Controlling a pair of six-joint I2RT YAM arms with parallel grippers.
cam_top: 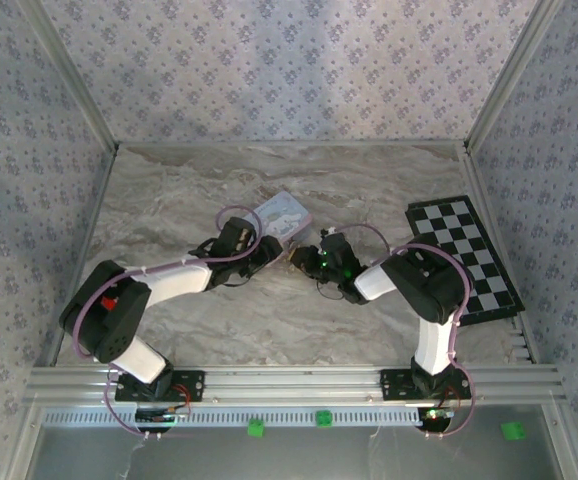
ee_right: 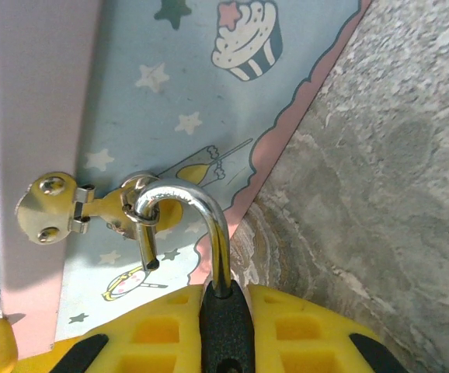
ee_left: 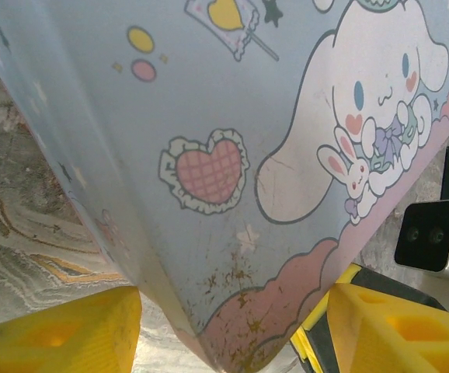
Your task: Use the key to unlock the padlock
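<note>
Padlock [ee_right: 221, 268] placement first: its dark body sits at the bottom centre of the right wrist view, pinched between the yellow pads of the right gripper [ee_right: 226, 311], whose jaws are pressed together on it. Its long axis runs from the bottom edge straight up the frame. The bright shackle arches away from the gripper and curls to the left, hooked through the ring of the brass hasp [ee_right: 61, 210] on the pale blue tin [ee_right: 209, 101]. The long leg of the shackle enters the body. The short leg ends in a free tip just left of it, apart from the body, so I judge the lock may already be sprung, though the top of the body is partly hidden by the pads. The keyhole end of the body points toward the wrist and is covered, so any key work would have to come from the lower side of the frame. In the overhead view the right gripper [cam_top: 314, 262] is at centre frame, just right of the left gripper [cam_top: 254, 245]. The tin [cam_top: 281, 215] lies flat on the marbled table [cam_top: 269, 330] between them. The left gripper [ee_left: 232, 326] is part open around the tin's lower corner, one yellow finger on each side of it. The right arm is therefore the one on the lock, and the left arm only stays by the tin.
</note>
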